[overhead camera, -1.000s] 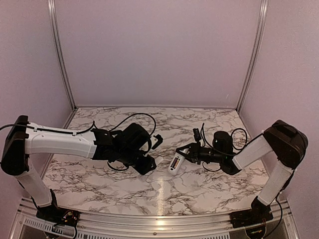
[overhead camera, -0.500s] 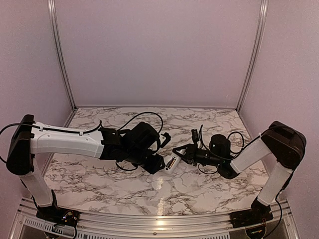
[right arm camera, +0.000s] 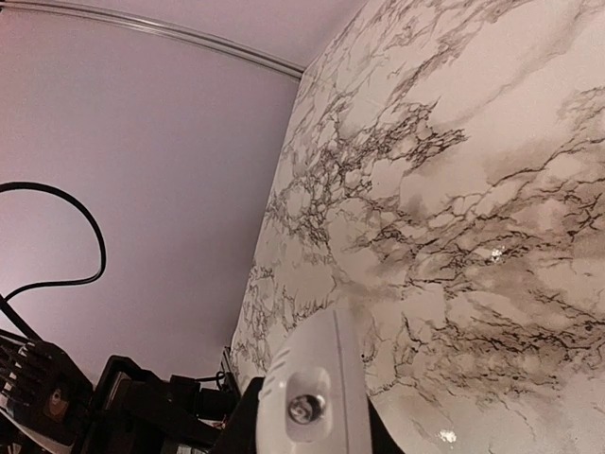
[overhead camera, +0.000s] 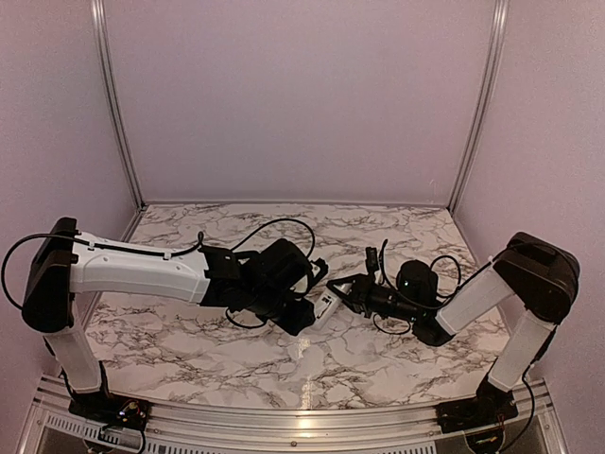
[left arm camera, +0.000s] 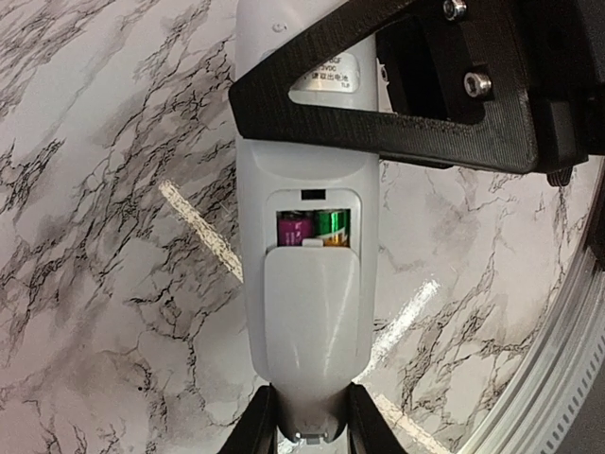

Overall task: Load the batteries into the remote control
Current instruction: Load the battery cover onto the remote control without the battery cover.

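Note:
The white remote control (overhead camera: 326,307) is held in the air between both grippers. In the left wrist view its back (left arm camera: 307,189) faces the camera. The battery cover (left arm camera: 310,312) is slid partly open. Two batteries lie side by side in the compartment, one purple (left arm camera: 294,228) and one green-gold (left arm camera: 332,227). My left gripper (left arm camera: 307,430) is shut on the battery cover's near end. My right gripper (overhead camera: 342,288) clamps the remote's far end, and its black finger (left arm camera: 397,123) crosses the remote. In the right wrist view the remote's tip (right arm camera: 317,369) sits between the jaws.
The marble tabletop (overhead camera: 378,350) lies below both arms. Purple walls and metal corner posts (overhead camera: 477,104) close off the back and sides. Black cables (overhead camera: 449,255) loop above the left wrist (overhead camera: 274,227) and the right wrist.
My left gripper has moved right to the remote with the battery cover. My right gripper has held the remote roughly in place.

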Available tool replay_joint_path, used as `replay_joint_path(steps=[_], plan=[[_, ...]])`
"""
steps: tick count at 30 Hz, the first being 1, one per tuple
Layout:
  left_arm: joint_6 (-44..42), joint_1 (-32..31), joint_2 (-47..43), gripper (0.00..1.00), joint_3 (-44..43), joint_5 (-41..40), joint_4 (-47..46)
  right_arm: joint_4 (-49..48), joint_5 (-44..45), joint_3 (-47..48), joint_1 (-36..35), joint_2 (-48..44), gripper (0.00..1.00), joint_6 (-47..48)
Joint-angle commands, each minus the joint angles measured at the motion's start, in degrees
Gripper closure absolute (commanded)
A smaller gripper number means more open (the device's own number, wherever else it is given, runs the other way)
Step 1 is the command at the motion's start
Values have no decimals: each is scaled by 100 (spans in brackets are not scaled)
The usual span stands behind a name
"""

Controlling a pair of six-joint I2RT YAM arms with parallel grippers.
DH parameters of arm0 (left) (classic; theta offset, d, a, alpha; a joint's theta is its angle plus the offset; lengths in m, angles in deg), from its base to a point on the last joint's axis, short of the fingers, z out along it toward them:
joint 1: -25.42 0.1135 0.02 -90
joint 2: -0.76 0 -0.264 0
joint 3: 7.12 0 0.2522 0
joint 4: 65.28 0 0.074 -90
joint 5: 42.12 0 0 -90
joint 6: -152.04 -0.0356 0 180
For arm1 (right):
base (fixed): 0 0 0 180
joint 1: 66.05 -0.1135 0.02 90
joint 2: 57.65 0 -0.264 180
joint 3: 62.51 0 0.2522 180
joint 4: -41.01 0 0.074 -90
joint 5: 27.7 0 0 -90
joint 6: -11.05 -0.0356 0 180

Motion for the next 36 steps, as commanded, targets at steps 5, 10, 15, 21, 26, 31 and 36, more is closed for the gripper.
replay_joint_path(steps=[5, 10, 15, 21, 26, 31, 36], plan=[[16, -13, 153, 80, -286, -314, 300, -428, 128, -37, -104, 26, 100, -167], [-8, -13, 244, 80, -379, -336, 357, -558, 133, -34, -142, 77, 100, -273], [-37, -14, 286, 79, -424, -315, 396, -604, 160, -36, -178, 105, 100, -292], [-66, -13, 377, 79, -520, -307, 498, -528, 189, -24, -193, 80, 100, -252], [-81, -14, 424, 79, -586, -262, 510, -498, 238, -11, -211, 60, 100, -237], [-84, -12, 470, 79, -650, -197, 514, -523, 292, -20, -229, 60, 100, -238], [-88, -14, 522, 79, -724, -148, 559, -593, 332, -25, -269, 84, 100, -221]])
